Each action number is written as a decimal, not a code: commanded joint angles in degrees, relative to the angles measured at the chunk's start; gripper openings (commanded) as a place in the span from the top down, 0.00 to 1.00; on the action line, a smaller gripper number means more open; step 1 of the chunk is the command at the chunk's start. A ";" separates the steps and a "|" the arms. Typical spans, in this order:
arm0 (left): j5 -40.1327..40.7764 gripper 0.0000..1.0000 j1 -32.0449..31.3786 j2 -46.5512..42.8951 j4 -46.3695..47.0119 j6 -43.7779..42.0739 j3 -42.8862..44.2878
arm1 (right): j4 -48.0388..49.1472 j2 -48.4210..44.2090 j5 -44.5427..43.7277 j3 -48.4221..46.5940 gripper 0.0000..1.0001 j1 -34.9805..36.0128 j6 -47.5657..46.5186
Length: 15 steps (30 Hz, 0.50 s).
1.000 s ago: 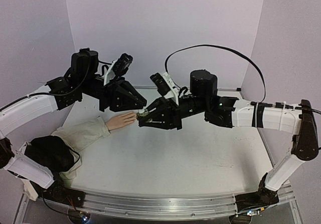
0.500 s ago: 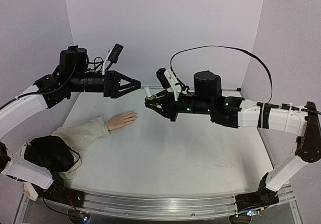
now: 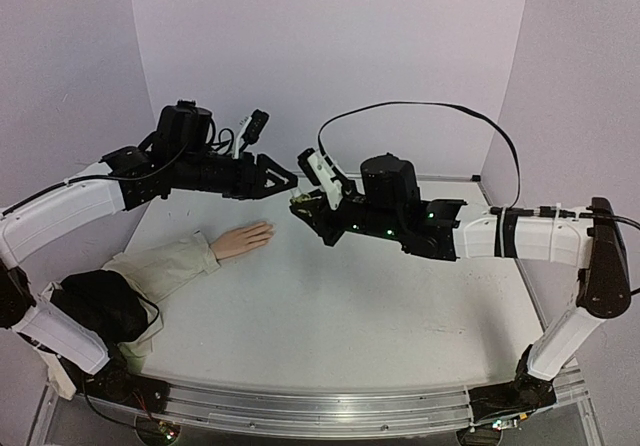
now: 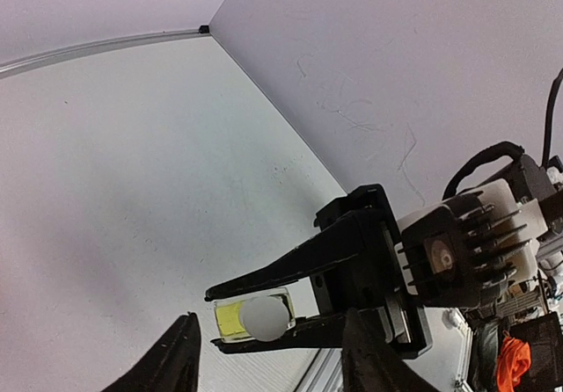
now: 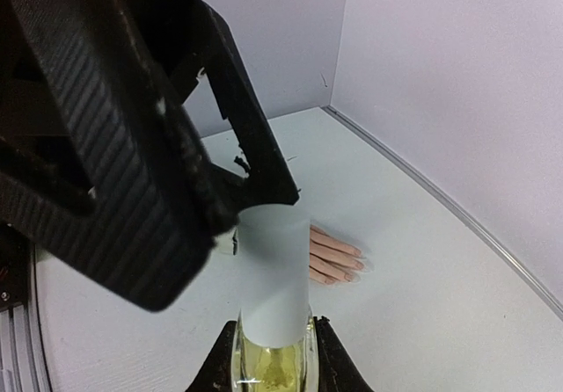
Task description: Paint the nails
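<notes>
bottle (image 5: 273,370): gripped in closed right gripper (image 3: 297,204), cap (image 5: 274,273) axis aimed at left gripper (image 3: 287,178). left jaws: parted, facing cap end-on, contact unclear. nails (image 5: 359,265): on table (image 3: 380,306), below grippers, toward the left arm.

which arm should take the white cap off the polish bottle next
Left. The left gripper is open and empty, its fingers pointed straight at the white cap. The right gripper is shut on the nail polish bottle, holding it out, so it cannot take the cap too.
</notes>
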State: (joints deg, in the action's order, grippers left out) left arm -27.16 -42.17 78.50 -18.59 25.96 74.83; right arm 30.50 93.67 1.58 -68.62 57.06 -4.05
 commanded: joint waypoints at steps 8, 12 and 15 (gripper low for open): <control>2.10 0.73 -1.87 3.60 1.59 -0.20 5.27 | 2.72 0.90 -3.47 -4.22 1.00 0.36 -1.39; 1.71 0.89 -2.38 3.83 1.55 -2.25 5.53 | 2.81 0.83 -3.03 -4.20 1.00 0.41 -1.32; -0.86 0.93 -2.37 3.94 1.60 -4.54 5.42 | 3.08 0.16 1.42 -3.41 1.00 0.39 -1.44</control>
State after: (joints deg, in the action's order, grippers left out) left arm -24.43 -43.86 82.59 -19.22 24.08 77.10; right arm 29.65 94.48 -1.58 -70.00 57.01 -4.73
